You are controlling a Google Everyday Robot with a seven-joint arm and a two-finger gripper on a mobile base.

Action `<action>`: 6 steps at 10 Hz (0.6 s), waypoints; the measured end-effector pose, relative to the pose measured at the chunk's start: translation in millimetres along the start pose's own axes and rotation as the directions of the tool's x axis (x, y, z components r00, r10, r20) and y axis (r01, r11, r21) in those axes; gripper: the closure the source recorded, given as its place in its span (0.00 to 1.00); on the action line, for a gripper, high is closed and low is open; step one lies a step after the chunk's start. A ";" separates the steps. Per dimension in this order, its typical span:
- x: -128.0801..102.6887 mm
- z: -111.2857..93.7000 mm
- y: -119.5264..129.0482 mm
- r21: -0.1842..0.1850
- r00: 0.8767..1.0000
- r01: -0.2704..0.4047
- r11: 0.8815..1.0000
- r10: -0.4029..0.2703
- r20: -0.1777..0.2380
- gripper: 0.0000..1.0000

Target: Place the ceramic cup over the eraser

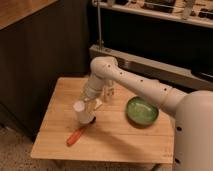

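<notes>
The white wrist of my arm is over the left-middle of the wooden table [120,135]. My gripper [88,111] is at the end of the white arm that reaches down from the right, and it is opening above the table. A dark shape [90,121] shows under the wrist's right edge; I cannot tell if it is the eraser.
An orange piece of the gripper shows in front of the wrist. A green bowl [142,111] sits at the right of the table. A small clear bottle [109,93] stands behind the arm. Dark cabinets stand at the left and behind.
</notes>
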 end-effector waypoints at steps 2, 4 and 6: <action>2.2 -1.6 0.6 0.003 1.000 -0.013 1.000 0.013 -0.027 0.20; 0.7 -0.8 0.0 0.001 0.998 -0.019 1.000 0.019 -0.064 0.20; 1.8 -1.5 -0.3 0.005 0.995 -0.032 0.999 0.032 -0.092 0.20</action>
